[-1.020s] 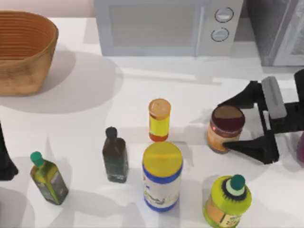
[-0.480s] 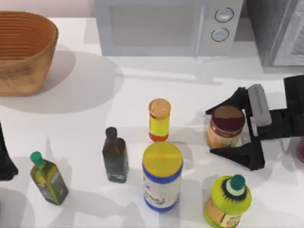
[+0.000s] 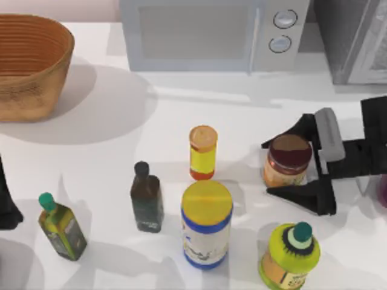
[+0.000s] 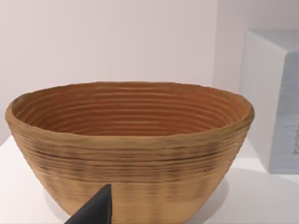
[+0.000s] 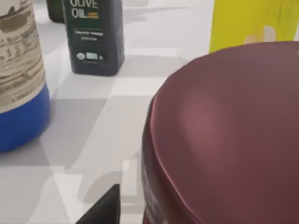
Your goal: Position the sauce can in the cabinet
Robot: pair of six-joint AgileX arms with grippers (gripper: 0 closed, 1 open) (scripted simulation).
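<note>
- straddling the sauce can (image 3: 289, 159), the right gripper (image 3: 284, 166) sits at about 3 o'clock on the table (image 3: 121, 121), its two black fingers (image 3: 302, 196) spread wide, one on each side of the can and not pressed against it.
- the can stands upright on the white surface, its maroon top (image 5: 233, 126) close under the right wrist camera.
- at 1 o'clock, in the far corner, stands the grey cabinet (image 3: 354, 36), well apart from the can, just beside the white microwave (image 3: 211, 33).
- near the can at its 9 o'clock is a slim yellow bottle (image 3: 202, 152); toward 7 o'clock a blue-banded canister (image 3: 207, 223); at 6 o'clock a green-capped yellow bottle (image 3: 290, 254).
- farther toward 9 o'clock stand a dark bottle (image 3: 146, 198) and an olive oil bottle (image 3: 60, 226).
- the left arm (image 3: 6, 202) is parked at the 8 o'clock edge, facing the wicker basket (image 4: 131, 149); i cannot tell how its fingers stand.
</note>
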